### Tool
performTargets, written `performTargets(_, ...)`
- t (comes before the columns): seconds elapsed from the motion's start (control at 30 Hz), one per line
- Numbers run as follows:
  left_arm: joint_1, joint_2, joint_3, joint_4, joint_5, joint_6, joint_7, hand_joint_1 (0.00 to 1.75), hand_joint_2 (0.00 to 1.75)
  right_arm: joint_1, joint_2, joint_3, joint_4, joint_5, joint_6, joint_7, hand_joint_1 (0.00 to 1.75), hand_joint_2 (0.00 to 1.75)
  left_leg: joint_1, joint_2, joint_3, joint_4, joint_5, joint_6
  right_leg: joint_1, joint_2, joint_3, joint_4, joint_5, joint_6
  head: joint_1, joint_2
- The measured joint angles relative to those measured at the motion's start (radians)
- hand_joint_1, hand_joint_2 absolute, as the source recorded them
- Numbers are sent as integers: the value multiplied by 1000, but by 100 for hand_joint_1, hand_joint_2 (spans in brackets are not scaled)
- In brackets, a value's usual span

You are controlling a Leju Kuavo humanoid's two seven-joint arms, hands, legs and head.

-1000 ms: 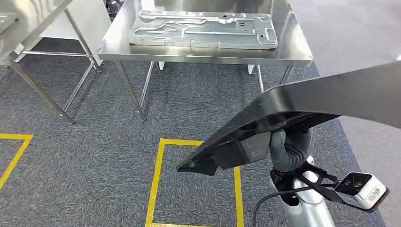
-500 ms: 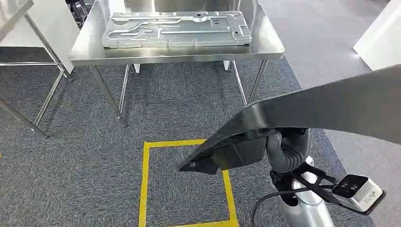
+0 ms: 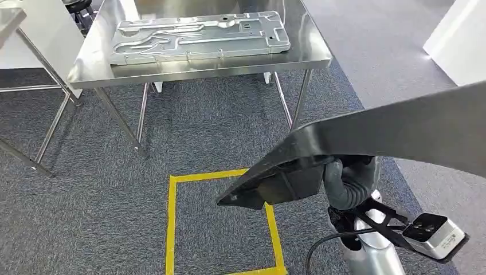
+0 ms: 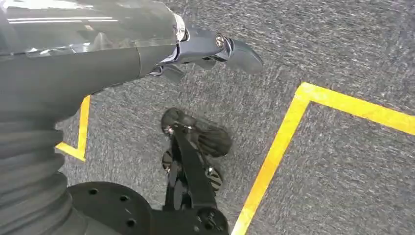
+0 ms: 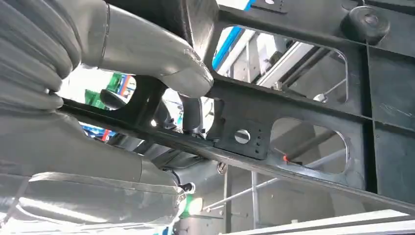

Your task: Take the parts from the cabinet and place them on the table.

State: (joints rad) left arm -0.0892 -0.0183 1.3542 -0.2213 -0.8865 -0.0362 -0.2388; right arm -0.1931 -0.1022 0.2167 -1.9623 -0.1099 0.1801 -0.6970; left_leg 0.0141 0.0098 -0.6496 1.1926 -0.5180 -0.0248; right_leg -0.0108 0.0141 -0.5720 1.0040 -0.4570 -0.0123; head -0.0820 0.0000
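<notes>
Carrying: the robot bears a large dark panel (image 3: 395,129) toward a steel desk (image 3: 312,54), and by my reading the step in hand is the transport between cabinet and desk.
Floor: grey carpet (image 3: 86,206) with a yellow taped square (image 3: 171,223) just ahead of the robot, between it and the desk.
Desk: stands beyond the square; a pressed metal plate (image 3: 198,37) already lies flat on it, taking up most of the top.
Dark panel: held up in the air on the robot's right, tilted, its low corner hanging above the square's right side and well apart from the desk; its ribbed, windowed underside fills the right wrist view.
Right hand (image 5: 142,63): fingers clenched on the panel from beneath, the thumb pressed along a crossbar.
Left hand (image 4: 205,46): hangs above the carpet holding nothing; whether its fingers are spread or curled I cannot tell.
Next move: likely calls for closing the remaining gap, raising the panel clear of the desk edge, and finding room beside or on top of the plate.
</notes>
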Motion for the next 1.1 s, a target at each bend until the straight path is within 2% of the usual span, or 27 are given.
performTargets(0.03, 0, 2, 0, 0, 0, 0, -1, 0, 175, 0, 1, 0, 0, 0, 0, 0, 175, 175, 0, -1, 42, -93, 47, 4, 0, 3, 4, 2, -3, 3, 0, 0)
performTargets(0.07, 0, 3, 0, 0, 0, -1, -2, 0, 175, 0, 1, 0, 0, 0, 0, 0, 175, 175, 0, -8, 66, -157, 61, 10, 0, 4, 3, 3, -7, 7, 0, 0)
performTargets(0.1, -2, 4, 0, 0, 0, -1, -3, 0, 175, -1, 1, 0, 0, 1, 0, 0, 175, 175, -4, -11, 77, -180, 52, 17, 7, 8, -2, 12, -10, 13, 0, 0)
performTargets(0.2, -2, 6, 0, 0, 0, -2, -5, 0, 175, 0, 3, -1, 0, 3, 0, 0, 175, 175, -6, -11, 70, -172, 53, 34, 5, 10, -4, 4, -6, 30, 0, 0)
performTargets(0.23, -3, 6, 0, 0, 0, -3, -6, 0, 175, 0, 4, -2, -1, 3, 0, 0, 175, 175, 2, -8, 77, -184, 60, 44, 5, 8, -3, 9, -12, 37, 0, 0)
performTargets(0.27, -4, 6, 0, 0, 0, -4, -7, 0, 175, -1, 4, -4, -1, 4, 0, 0, 175, 175, 2, -7, 81, -187, 60, 49, 3, 0, -9, 29, -26, 40, 0, 0)
performTargets(0.3, -5, 6, 0, 0, 0, -6, -9, 0, 175, -2, 4, -6, -2, 4, 0, 0, 175, 175, 2, -6, 81, -188, 60, 55, 3, -4, -37, 87, -62, 43, 0, 0)
performTargets(0.37, -4, 6, 0, 0, 0, -8, -11, 0, 175, 1, 4, -8, -3, 4, -1, 0, 175, 175, 1, -4, 81, -188, 57, 59, -1, -4, -121, 249, -132, 50, 0, 0)
performTargets(0.4, -4, 6, 0, 0, 0, -8, -12, 0, 175, 4, 4, -8, -3, 4, -1, 0, 175, 175, 0, -3, 81, -187, 55, 59, -3, -4, -158, 315, -149, 52, 0, 0)
performTargets(0.43, -4, 6, 0, 0, 0, -9, -13, 0, 175, 6, 4, -9, -3, 4, -1, 0, 175, 175, 0, -3, 84, -187, 53, 58, -4, -5, -172, 330, -136, 53, 0, 0)
performTargets(0.47, -3, 6, 0, 0, 0, -10, -13, 0, 175, 7, 4, -11, -3, 4, -1, 0, 175, 175, 0, -3, 88, -187, 50, 56, -5, -7, -158, 294, -101, 53, 0, 0)
performTargets(0.53, -3, 6, 0, 0, 0, -11, -13, 0, 175, 6, 4, -14, -4, 4, -1, 0, 175, 175, 0, -4, 102, -187, 43, 51, -5, -13, -75, 120, -3, 46, 0, 0)
performTargets(0.57, -3, 6, 0, 0, 0, -11, -13, 0, 175, 6, 4, -15, -6, 4, -1, 0, 175, 175, 0, -4, 106, -187, 38, 46, -3, -19, -35, 37, 29, 39, 0, 0)
performTargets(0.6, -5, 6, 0, 0, 0, -11, -13, 0, 175, 4, 4, -15, -6, 4, -1, 0, 175, 175, -9, -3, 106, -182, 31, 37, 6, -24, -23, 7, 10, 35, 0, 0)
performTargets(0.7, -5, 7, 0, 0, 0, -12, -13, 0, 175, 6, 5, -15, -8, 4, 0, 0, 175, 175, -7, 2, 112, -192, 27, 23, 9, -16, -26, 12, 5, 19, 0, 0)
performTargets(0.77, -5, 8, 0, 0, 0, -12, -14, 0, 175, 6, 6, -17, -11, 4, -1, 0, 175, 175, -2, 1, 114, -174, 14, 11, 0, -14, -10, -1, 7, 6, 0, 0)
performTargets(0.8, -6, 8, 0, 0, -1, -13, -14, 0, 175, 3, 6, -17, -13, 3, 0, 0, 175, 175, -3, 0, 91, -124, -13, 10, -1, -14, -5, -2, 1, -3, 0, 0)
performTargets(0.87, -4, 9, 0, 0, 0, -13, -14, 0, 175, 6, 6, -17, -14, 3, 0, 0, 175, 175, -2, 0, 1, 42, -81, 4, 2, -14, 3, -2, -9, -10, 0, 0)
performTargets(0.9, -2, 9, 0, 0, -1, -13, -14, 0, 175, 8, 6, -17, -14, 3, 0, 0, 175, 175, -2, -1, -42, 113, -100, 3, 4, -12, 8, -2, -14, -10, 0, 0)
performTargets(0.93, 0, 9, 0, 0, -1, -13, -14, 0, 175, 11, 6, -17, -14, 3, 0, 0, 175, 175, -2, 0, -71, 146, -92, 3, 5, -9, 15, -1, -20, -10, 0, 0)
performTargets(0.97, 1, 9, 0, 0, -1, -13, -14, 0, 175, 12, 6, -18, -14, 3, 0, 0, 175, 175, -2, -1, -70, 122, -58, 4, 6, -7, 25, -1, -27, -10, 0, 0)
performTargets(1.0, 1, 9, 0, 0, -1, -13, -14, 0, 175, 13, 6, -18, -14, 3, 0, 0, 175, 175, -2, -1, -48, 59, -8, 7, 7, -5, 36, -1, -35, -8, 0, 0)
performTargets(1.03, 1, 10, 0, 0, -1, -13, -15, 0, 175, 12, 6, -18, -14, 2, 0, 0, 175, 175, -2, -1, -10, -41, 58, 13, 8, -4, 52, -1, -45, -6, 0, 0)
performTargets(1.07, 2, 12, 0, 0, -1, -13, -16, 0, 175, 12, 6, -18, -14, 2, 0, 0, 175, 175, -4, -2, 24, -128, 106, 20, 8, -4, 63, -2, -55, -4, 0, 0)
performTargets(1.1, 2, 14, 0, 0, -2, -13, -16, 0, 175, 12, 6, -19, -14, 2, 0, 0, 175, 175, -11, -6, 36, -142, 86, 29, 12, -4, 63, -1, -62, 3, 0, 0)
